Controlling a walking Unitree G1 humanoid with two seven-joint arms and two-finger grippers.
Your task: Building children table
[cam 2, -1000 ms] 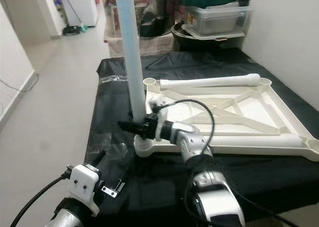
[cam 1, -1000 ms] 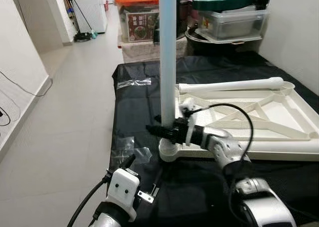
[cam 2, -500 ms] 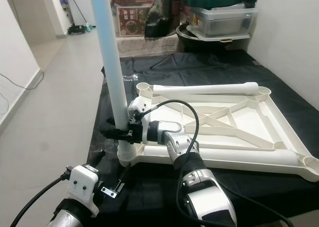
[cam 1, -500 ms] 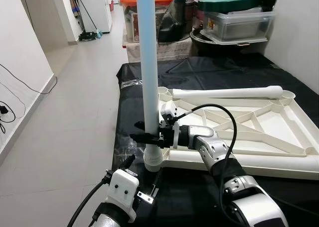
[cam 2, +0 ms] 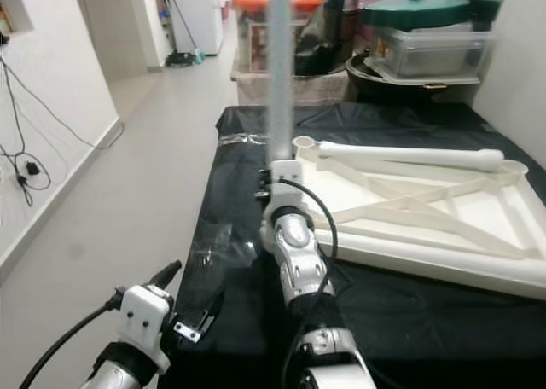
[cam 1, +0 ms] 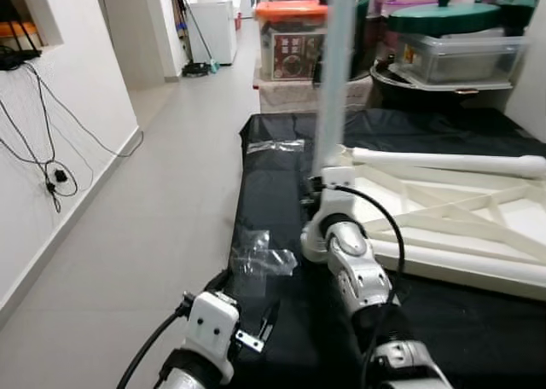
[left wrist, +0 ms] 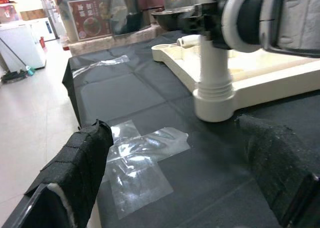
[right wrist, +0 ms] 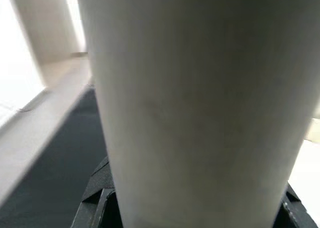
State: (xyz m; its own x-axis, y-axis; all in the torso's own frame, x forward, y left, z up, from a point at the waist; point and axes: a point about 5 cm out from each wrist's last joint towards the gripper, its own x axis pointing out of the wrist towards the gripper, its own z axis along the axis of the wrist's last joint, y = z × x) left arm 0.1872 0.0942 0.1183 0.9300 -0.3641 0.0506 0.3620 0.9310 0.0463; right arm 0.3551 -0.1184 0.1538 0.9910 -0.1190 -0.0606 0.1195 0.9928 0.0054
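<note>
- We see the right gripper clamped on the upright table leg, socketed in the upside-down tabletop corner.
- Left wrist view shows us left gripper fingers apart above plastic wrap.

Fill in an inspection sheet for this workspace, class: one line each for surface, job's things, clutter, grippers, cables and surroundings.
Surface: black cloth over the worktop.
Job's things: white table top lies upside down; one table leg stands upright in its corner socket; another leg lies across it.
Clutter: clear plastic wrappers on the cloth.
Grippers: right gripper clamps the upright leg; left gripper open, hovering low near the cloth's edge.
Cables: black cable loops over the right arm; wires on the wall.
Surroundings: storage boxes and lidded pots behind; tiled corridor.
</note>
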